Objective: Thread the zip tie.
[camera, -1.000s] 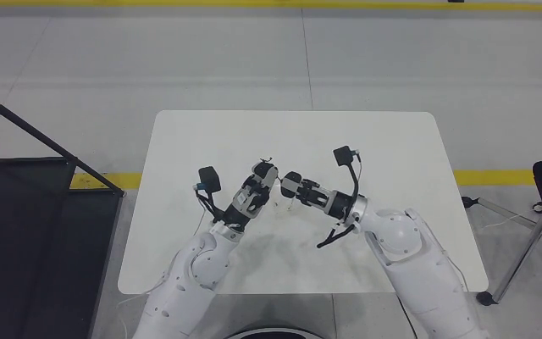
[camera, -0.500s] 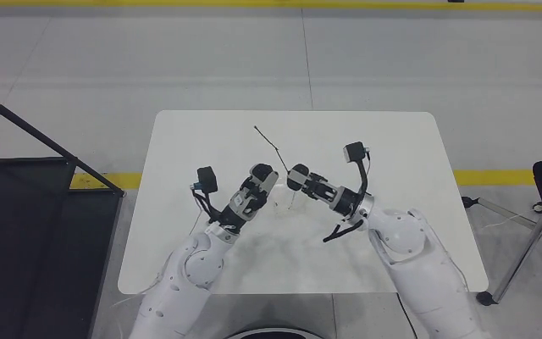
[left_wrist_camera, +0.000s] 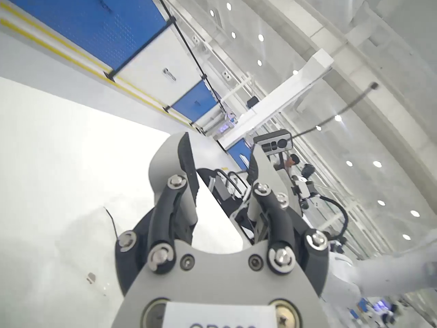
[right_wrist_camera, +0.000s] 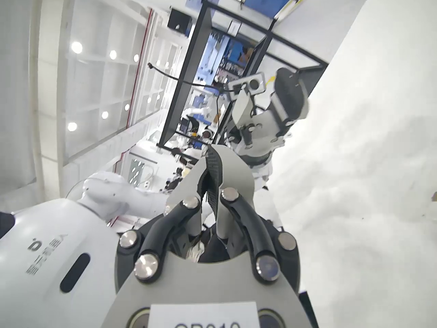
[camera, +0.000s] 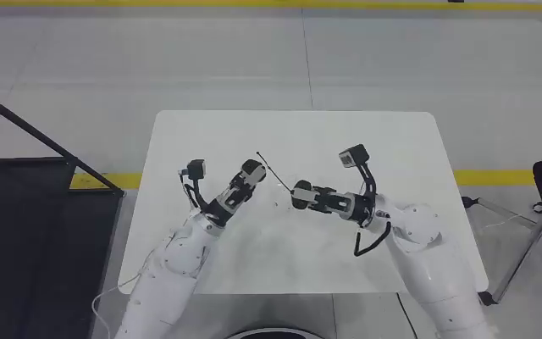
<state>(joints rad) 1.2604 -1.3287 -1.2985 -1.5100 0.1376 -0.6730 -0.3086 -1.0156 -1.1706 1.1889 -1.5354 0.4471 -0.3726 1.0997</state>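
While the right gripper [camera: 296, 191] clamps one end of the zip tie [camera: 273, 169], the left gripper [camera: 254, 165] hangs beside its other end. The left one's fingers stand apart.

Top view: overhead, faces down on table [camera: 381, 144] at a slant, whole tabletop framed. Left wrist view: close behind left gripper [left_wrist_camera: 218, 151], tilted up toward ceiling [left_wrist_camera: 341, 18]. Right wrist view: close behind right gripper [right_wrist_camera: 211, 153], faces left gripper. Shared: table, zip tie [camera: 275, 169].

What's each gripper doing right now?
Left gripper: open, holding nothing.
Right gripper: closed on the zip tie.
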